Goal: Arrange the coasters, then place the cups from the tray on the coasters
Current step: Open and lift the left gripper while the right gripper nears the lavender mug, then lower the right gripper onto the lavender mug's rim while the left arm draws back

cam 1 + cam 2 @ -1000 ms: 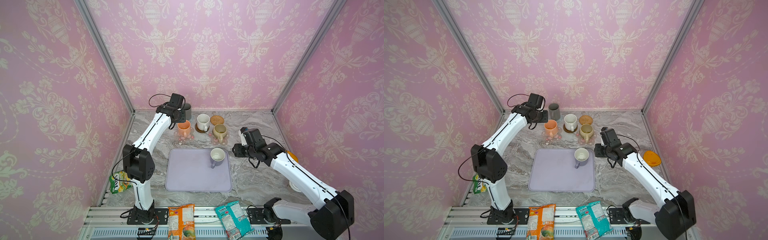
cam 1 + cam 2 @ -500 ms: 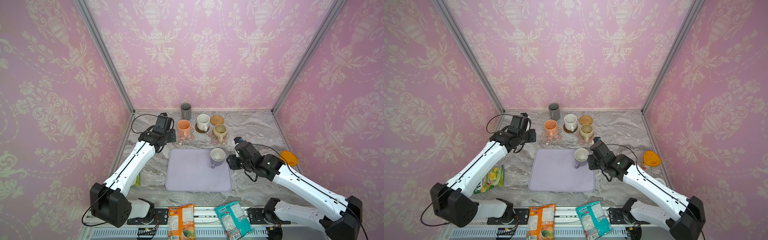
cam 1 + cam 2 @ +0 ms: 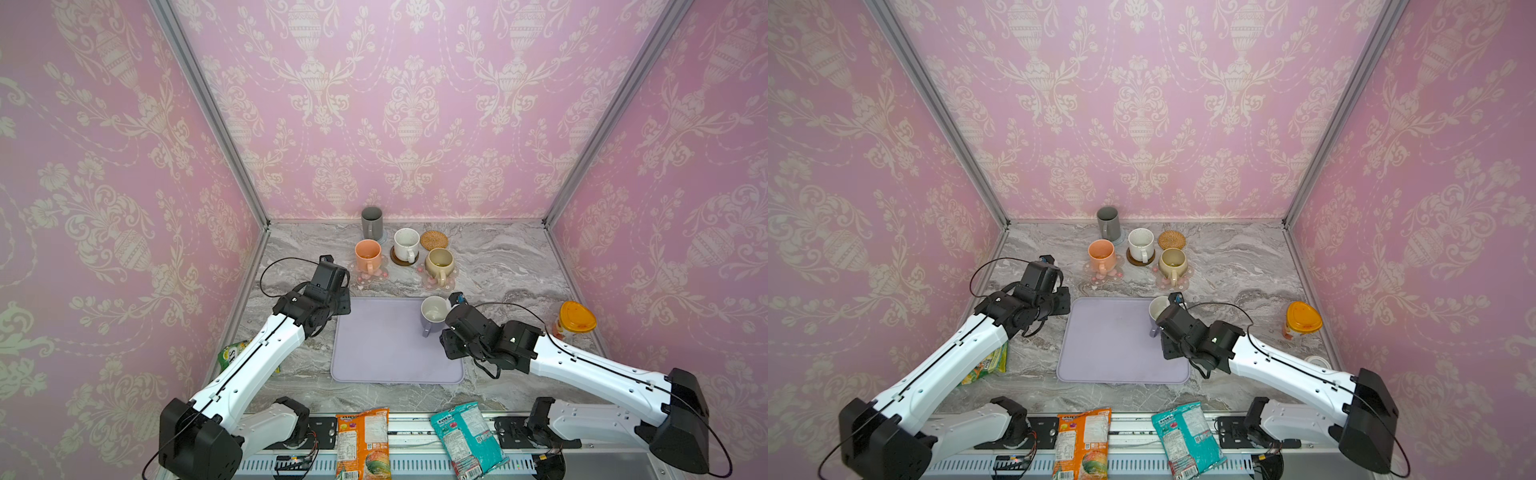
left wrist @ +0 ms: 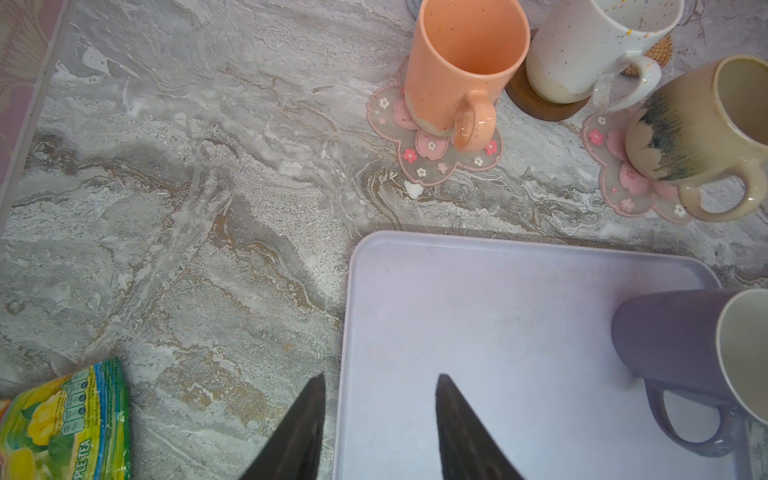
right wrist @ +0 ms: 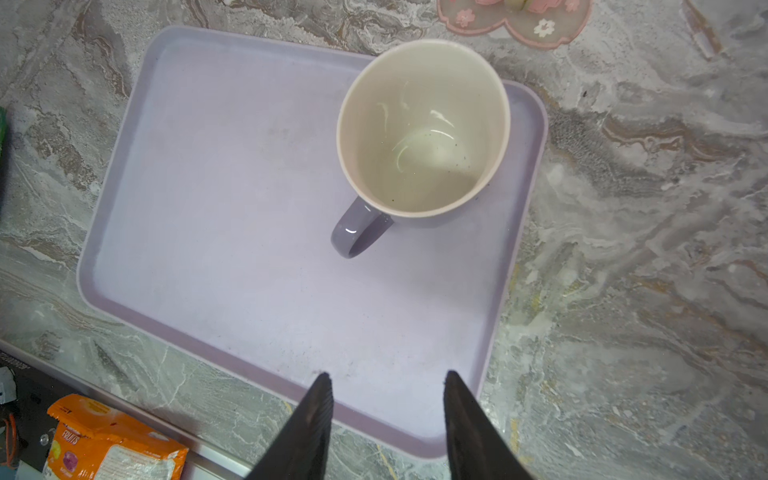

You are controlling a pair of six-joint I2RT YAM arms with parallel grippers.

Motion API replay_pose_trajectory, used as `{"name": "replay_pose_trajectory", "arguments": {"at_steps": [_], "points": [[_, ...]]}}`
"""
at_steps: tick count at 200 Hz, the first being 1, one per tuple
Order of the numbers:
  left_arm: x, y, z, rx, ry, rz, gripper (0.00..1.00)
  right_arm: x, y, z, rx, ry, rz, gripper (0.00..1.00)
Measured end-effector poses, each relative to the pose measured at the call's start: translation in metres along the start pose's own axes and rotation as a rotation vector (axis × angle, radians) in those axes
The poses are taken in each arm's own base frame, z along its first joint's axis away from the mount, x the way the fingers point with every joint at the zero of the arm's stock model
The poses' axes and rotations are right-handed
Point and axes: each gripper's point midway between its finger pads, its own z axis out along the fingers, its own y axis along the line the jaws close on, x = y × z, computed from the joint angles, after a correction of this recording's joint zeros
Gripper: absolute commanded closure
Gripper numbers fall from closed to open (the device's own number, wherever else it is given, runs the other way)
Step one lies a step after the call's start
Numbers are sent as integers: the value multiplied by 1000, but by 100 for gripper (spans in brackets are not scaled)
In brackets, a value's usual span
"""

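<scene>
A lavender cup (image 3: 432,316) (image 5: 419,129) stands upright at the far right corner of the lavender tray (image 3: 386,353). Behind the tray, a peach cup (image 3: 368,255) and a beige cup (image 3: 439,264) each sit on a pink flower coaster (image 4: 432,162). A white speckled cup (image 3: 406,244) sits on a dark brown coaster, and a dark grey tumbler (image 3: 371,222) on a grey-blue one. The tan rattan coaster (image 3: 434,240) is bare. My left gripper (image 4: 378,378) hangs open and empty over the tray's left edge. My right gripper (image 5: 386,376) is open and empty above the tray's near right corner, short of the lavender cup's handle.
An orange-lidded jar (image 3: 575,320) stands at the right wall. Two snack bags (image 3: 363,440) (image 3: 467,436) lie at the front edge. A green tea packet (image 4: 62,424) lies left of the tray, under my left arm.
My left arm has drawn back from the tumbler at the back wall to the tray's left edge. My right arm has moved left toward the lavender cup, its jaws slightly narrower.
</scene>
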Motion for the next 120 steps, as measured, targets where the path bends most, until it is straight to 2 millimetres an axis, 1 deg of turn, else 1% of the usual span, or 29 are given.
{"name": "replay_pose_trajectory", "arguments": {"at_steps": [10,39,58,75,90,120], "points": [[4,-2,1,3,7,3,54,3,5,4,-2,6,-4,60],[16,-1,7,-1,31,5,55,8,18,15,-14,15,-13,79],[19,-1,9,-4,35,-1,55,12,24,24,-13,28,-26,86],[19,-1,10,-3,33,-1,55,14,28,31,-4,43,-50,90],[17,-2,12,0,28,-3,56,11,33,36,-1,48,-63,93],[20,-3,20,-8,43,1,55,3,45,43,-8,42,-94,94]]}}
